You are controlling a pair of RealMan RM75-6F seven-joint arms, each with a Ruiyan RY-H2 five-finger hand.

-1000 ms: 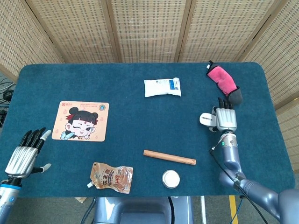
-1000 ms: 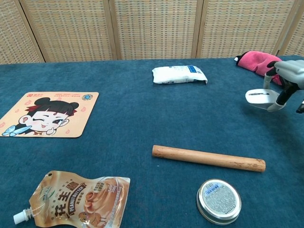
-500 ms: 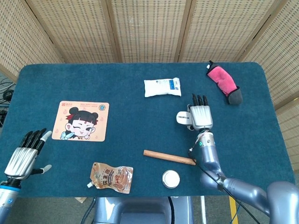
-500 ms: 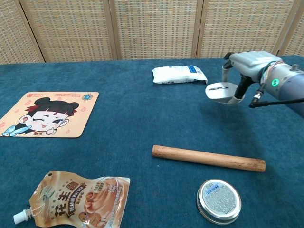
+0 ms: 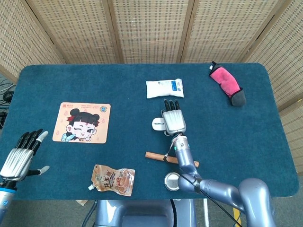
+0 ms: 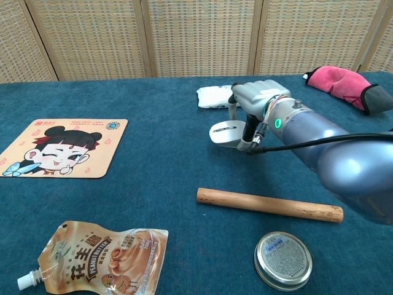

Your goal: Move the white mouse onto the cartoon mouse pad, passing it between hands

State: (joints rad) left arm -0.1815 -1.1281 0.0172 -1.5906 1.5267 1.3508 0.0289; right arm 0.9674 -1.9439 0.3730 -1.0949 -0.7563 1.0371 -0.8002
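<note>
Mouse (image 6: 226, 133), white, gripped under the right hand (image 5: 173, 121), above the table, just beside its fingers.

The brown pouch (image 6: 101, 261) is showing "PEANUT BUTTER" below large Chinese characters. Print on the round tin's (image 6: 283, 259) lid, the white packet (image 5: 164, 88) and the cartoon mouse pad (image 6: 60, 147) is staying too small to read.

Right hand (image 5: 173, 121) gripping small white plastic mouse (image 5: 158, 124) mid-table, near white packet (image 5: 164, 88). Left hand (image 5: 20, 155) spread open, beside square cartoon mouse pad (image 5: 82, 122).
</note>
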